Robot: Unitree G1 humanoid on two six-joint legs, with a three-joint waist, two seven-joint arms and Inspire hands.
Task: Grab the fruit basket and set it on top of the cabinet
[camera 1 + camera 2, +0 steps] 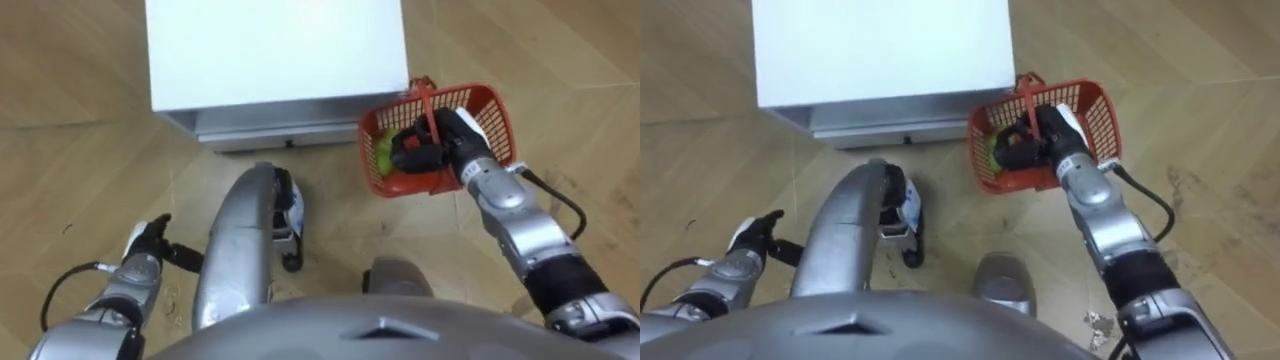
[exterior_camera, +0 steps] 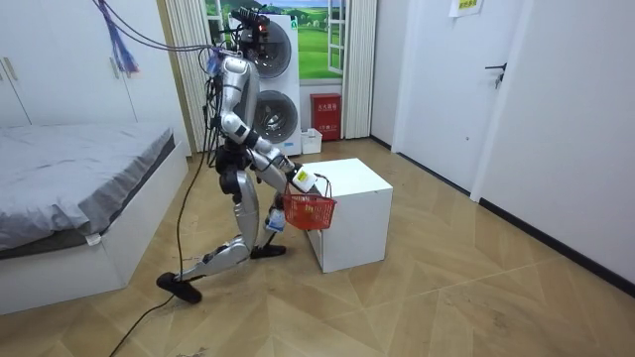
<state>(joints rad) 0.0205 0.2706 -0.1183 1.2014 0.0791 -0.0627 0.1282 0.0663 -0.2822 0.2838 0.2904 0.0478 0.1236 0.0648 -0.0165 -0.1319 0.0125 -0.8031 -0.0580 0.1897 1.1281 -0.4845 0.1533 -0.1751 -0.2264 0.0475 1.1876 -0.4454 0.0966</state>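
1. My left hand [image 1: 148, 240] is low at my left side over the wood floor [image 1: 80, 150]. Its fingers are loosely straight and hold nothing.
2. The white counter [image 1: 275, 50] is dead ahead, with its front edge facing me. Its top is bare.
3. The red fruit basket [image 1: 490, 105] is off the counter's front right corner, in the air over the floor. It sits close to that corner, but I can't tell if it touches.
4. A green fruit [image 1: 384, 153] lies in the basket, on the side nearest the counter.
5. My right hand [image 1: 435, 148] reaches into the basket from the right, with its fingers curled round the red handle [image 1: 429, 100]. The basket hangs from that grip.
6. In the room view, a bed [image 2: 79, 178] is at the room view's left. I stand between it and the counter, knees bent, one leg stretched back. The basket hangs at my right hand against the counter's near side, clear of the floor.
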